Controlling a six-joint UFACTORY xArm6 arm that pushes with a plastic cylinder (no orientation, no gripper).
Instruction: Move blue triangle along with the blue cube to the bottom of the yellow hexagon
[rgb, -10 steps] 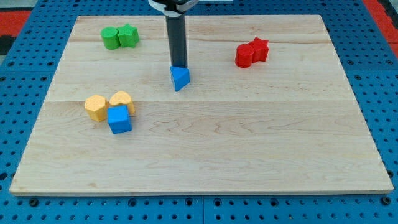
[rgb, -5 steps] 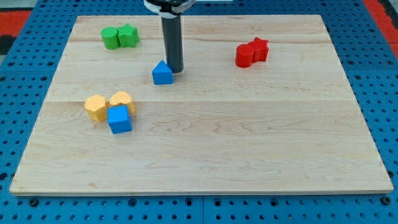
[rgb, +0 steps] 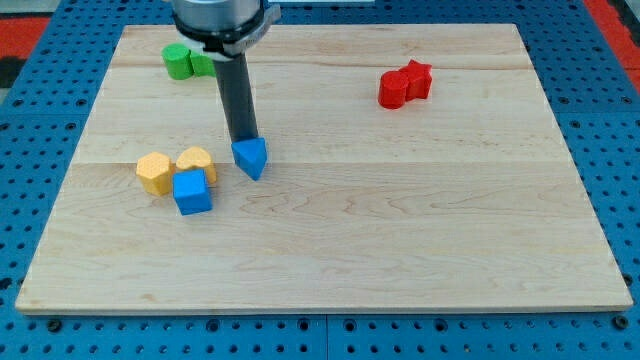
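Note:
The blue triangle lies on the wooden board, left of centre. My tip touches its upper edge from the view's top. The blue cube sits to the triangle's lower left, touching two yellow blocks from below. The yellow hexagon is at the left of that cluster, with a yellow rounded block beside it on the right. The triangle stands a small gap to the right of the yellow rounded block.
Two green blocks sit at the view's top left, partly hidden by the arm. Two red blocks sit at the top right. A blue pegboard surrounds the board.
The rod moved left and down the view, pushing the blue triangle down and left toward the yellow and blue cluster. The triangle also turned. Other blocks stayed put.

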